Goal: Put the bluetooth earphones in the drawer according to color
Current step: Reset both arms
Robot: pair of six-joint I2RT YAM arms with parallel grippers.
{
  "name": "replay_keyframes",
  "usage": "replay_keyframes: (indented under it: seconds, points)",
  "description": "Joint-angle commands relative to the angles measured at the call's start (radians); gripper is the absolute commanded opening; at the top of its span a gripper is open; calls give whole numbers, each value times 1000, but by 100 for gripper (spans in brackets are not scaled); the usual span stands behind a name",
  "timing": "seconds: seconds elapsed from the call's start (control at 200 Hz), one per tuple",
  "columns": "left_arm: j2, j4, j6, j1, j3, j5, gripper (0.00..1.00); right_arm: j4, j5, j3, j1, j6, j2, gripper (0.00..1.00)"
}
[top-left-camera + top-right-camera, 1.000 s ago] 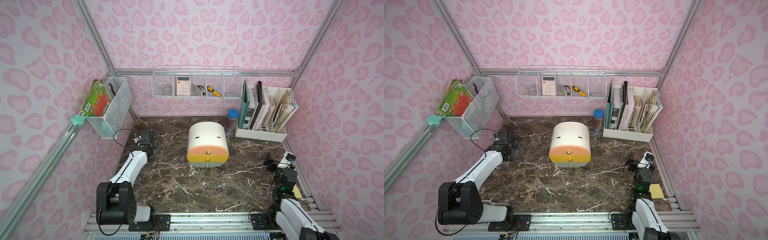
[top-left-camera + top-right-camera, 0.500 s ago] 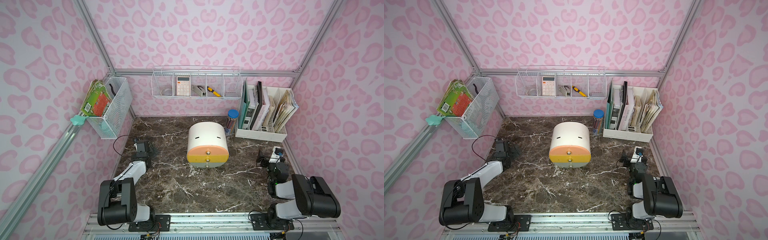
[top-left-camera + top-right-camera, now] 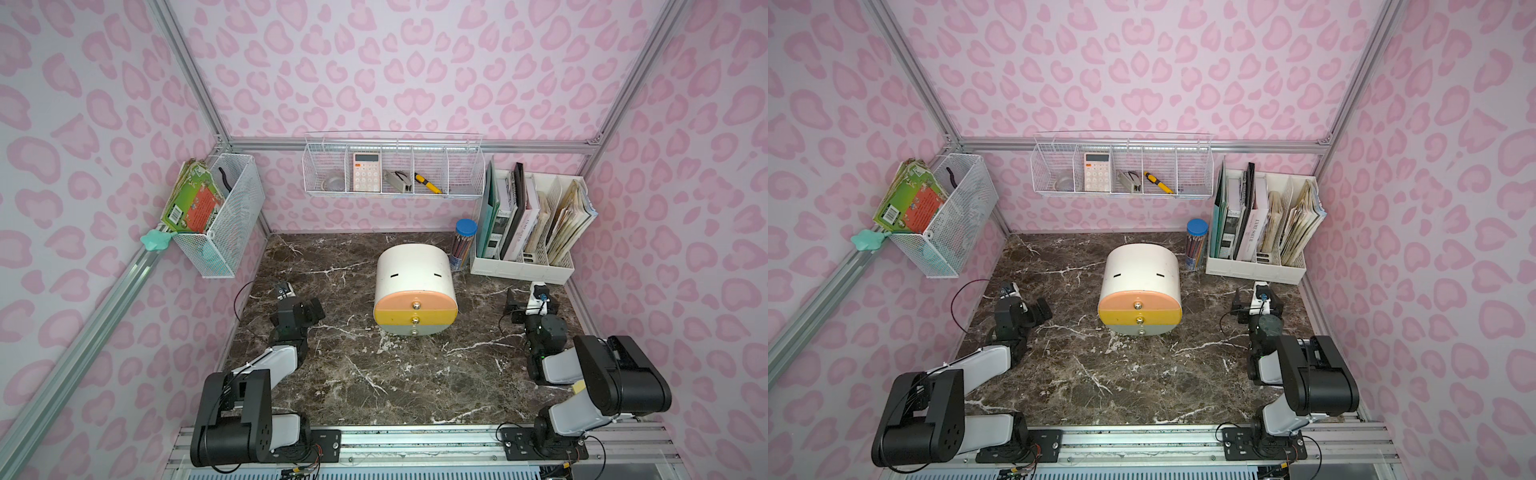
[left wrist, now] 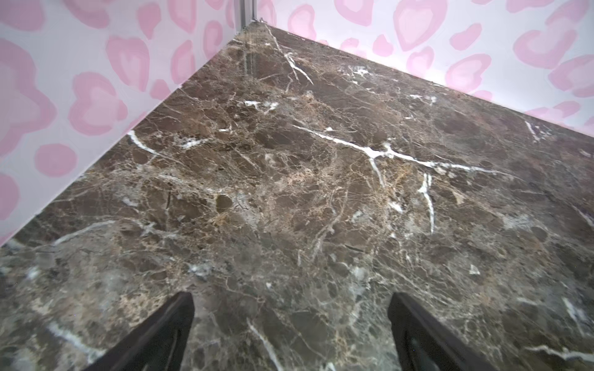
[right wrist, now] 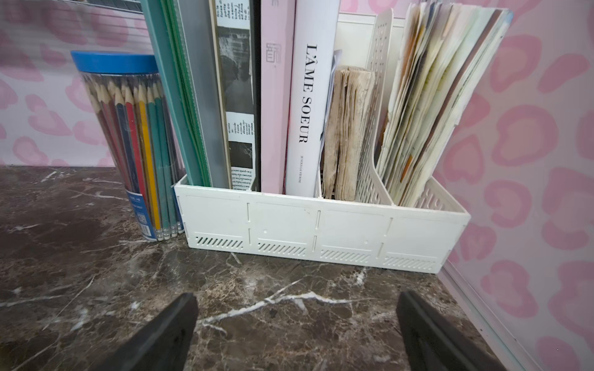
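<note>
The drawer [image 3: 415, 291] [image 3: 1140, 291] is a white round-topped cabinet in the middle of the marble table, with its peach, yellow and grey-green fronts all shut. No bluetooth earphones are in view. My left gripper [image 3: 299, 309] [image 3: 1027, 311] sits low to the left of the cabinet. It is open over bare marble [image 4: 291, 308] and faces the back left corner. My right gripper [image 3: 530, 305] [image 3: 1256, 303] rests low on the right, in front of the file rack. It too is open, with nothing between its fingers [image 5: 295, 308].
A white file rack [image 3: 523, 270] [image 5: 321, 228] full of books stands at the back right, with a pencil jar [image 3: 464, 245] [image 5: 135, 144] beside it. Wire baskets hang on the back wall [image 3: 395, 174] and the left wall [image 3: 224, 224]. Both arms are folded near the front rail.
Both arms have folded back. The left gripper sank a little by the left wall. The right gripper moved toward the file rack while that arm's elbow rose into view.
</note>
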Motion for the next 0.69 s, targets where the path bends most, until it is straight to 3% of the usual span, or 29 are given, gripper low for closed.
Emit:
replay_keyframes:
  seconds: [0.0,0.095,0.16,0.23,0.375,0.69]
  points:
    - [28,111,62,12,21,-14,99,2,8,-2,-3,2,12,99]
    - [105,250,61,42,-11,24,99,-4,6,-2,-4,5,10,99]
    - [181,331,58,69,-20,115,99,-16,6,1,-4,6,6,99]
    - [264,459,140,84,-17,254,99,-13,5,0,-4,5,7,99]
    - [211,221,162,86,54,360,99,-9,4,0,-4,5,10,99]
    - [217,248,158,100,47,384,99,-12,4,1,-5,6,9,99]
